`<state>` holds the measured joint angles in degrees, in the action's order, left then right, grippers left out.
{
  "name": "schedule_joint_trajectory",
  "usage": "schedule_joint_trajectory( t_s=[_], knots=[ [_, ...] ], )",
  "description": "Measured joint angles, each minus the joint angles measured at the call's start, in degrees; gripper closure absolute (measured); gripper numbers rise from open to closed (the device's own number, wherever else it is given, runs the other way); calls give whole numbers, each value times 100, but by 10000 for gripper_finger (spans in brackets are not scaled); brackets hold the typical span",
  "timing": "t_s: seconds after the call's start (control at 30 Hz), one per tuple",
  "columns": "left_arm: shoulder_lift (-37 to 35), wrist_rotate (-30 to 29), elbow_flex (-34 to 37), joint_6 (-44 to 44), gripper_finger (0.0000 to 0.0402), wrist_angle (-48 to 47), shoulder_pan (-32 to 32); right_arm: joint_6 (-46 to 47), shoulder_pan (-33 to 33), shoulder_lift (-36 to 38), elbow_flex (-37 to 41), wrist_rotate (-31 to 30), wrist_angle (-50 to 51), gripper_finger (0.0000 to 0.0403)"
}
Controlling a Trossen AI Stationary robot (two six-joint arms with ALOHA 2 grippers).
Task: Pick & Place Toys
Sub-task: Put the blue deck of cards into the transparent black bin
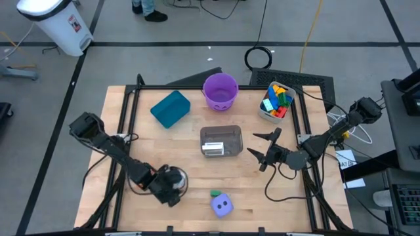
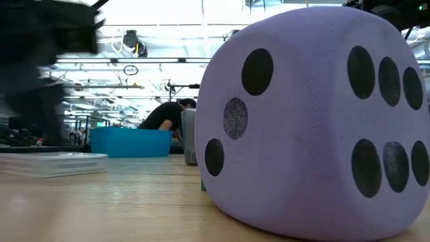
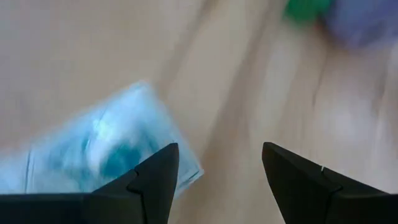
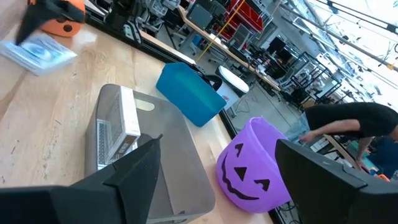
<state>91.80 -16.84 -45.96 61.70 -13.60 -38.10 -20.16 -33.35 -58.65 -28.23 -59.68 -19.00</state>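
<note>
The left gripper [image 3: 214, 177] hangs half open and empty, right over a blurry card [image 3: 93, 149] that is probably just under one finger. The purple dice [image 1: 222, 205] sits nearby. The right gripper [image 1: 265, 149] waits, wide open, farther away.

Both arms are dark, built of slim jointed links with bulkier black housings at the joints. Black cables trail beside each. The left hand [image 3: 217, 180] and right hand [image 4: 217, 180] each carry two matte black, wedge-shaped fingers.
</note>
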Motion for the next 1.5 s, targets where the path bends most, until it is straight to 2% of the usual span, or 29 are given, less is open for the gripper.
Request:
schedule_joint_trajectory(
  t_s=[0.07, 0.13, 0.2, 0.27, 0.37, 0.43, 0.57, 0.7, 0.87, 1.1, 1.3, 1.5],
  knots=[
    [0, -418, -5, -820, 161, 395, 225, 19, 0, 0, 0, 1, 0, 112],
    [-6, -582, -12, -1633, 161, 712, 466, 111, -1, 0, 0, 2, 0, 112],
    [-3, -384, -30, -2348, 161, 922, 719, 133, 0, -1, 0, 2, 0, 112],
    [-3, 143, -226, -2823, 161, 760, 946, 133, 0, 0, 0, 2, 0, 112],
    [-5, 953, -633, -2986, 160, -54, 1175, 125, -1, -2, 0, 2, 0, 112],
    [-3, 1219, -884, -2914, 160, -567, 1318, 105, 0, -1, 0, 2, 2, 112],
    [-6, 1387, -1333, -2586, 160, -970, 1602, 107, 0, 0, 0, 2, 2, 112],
    [-8, 1527, -1645, -3253, 160, -1452, 1667, 107, 0, 0, 0, 2, 2, 112],
    [-10, 1532, -1651, -3814, 160, -2035, 1667, 107, -2, 0, 0, 4, 2, 112],
    [45, 1525, -1531, -2404, 160, -2092, 1721, 90, 0, 0, 0, 4, 4, 112],
    [146, 1536, -1529, -2075, 159, -2038, 1849, 136, 0, -1, 0, 11, 4, 112],
    [384, 1582, -1527, -1412, 122, -2388, 2093, 146, 5, 0, 0, 409, 4, 112]
  ],
)
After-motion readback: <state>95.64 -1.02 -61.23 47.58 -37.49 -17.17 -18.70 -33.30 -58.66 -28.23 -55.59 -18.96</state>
